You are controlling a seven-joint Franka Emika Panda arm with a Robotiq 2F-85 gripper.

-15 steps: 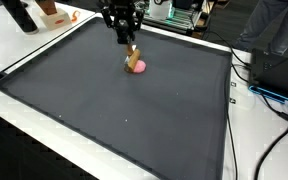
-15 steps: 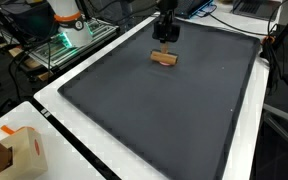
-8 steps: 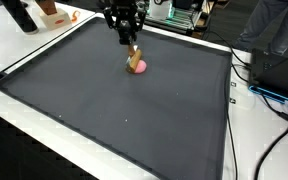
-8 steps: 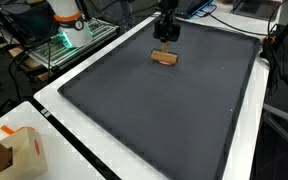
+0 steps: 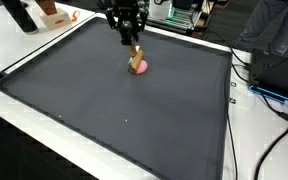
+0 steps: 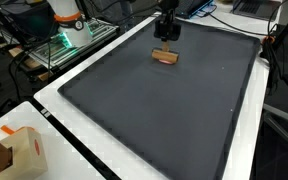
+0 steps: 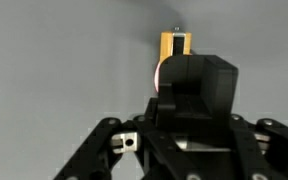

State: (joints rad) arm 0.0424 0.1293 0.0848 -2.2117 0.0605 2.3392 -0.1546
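A small wooden block with a pink piece against it lies on the black mat near its far edge. It also shows in an exterior view. My gripper hangs just above and behind the block, also in an exterior view. In the wrist view the gripper shows as one dark mass. The block shows just past the fingertips, with a pink edge beside them. The block is held by its narrow upright part.
The mat lies on a white table. A cardboard box stands at one corner. Cables and equipment lie off the mat's far and side edges. Another robot's base stands beyond the table.
The gripper has shifted very slightly above the block. The block and pink piece shift with it.
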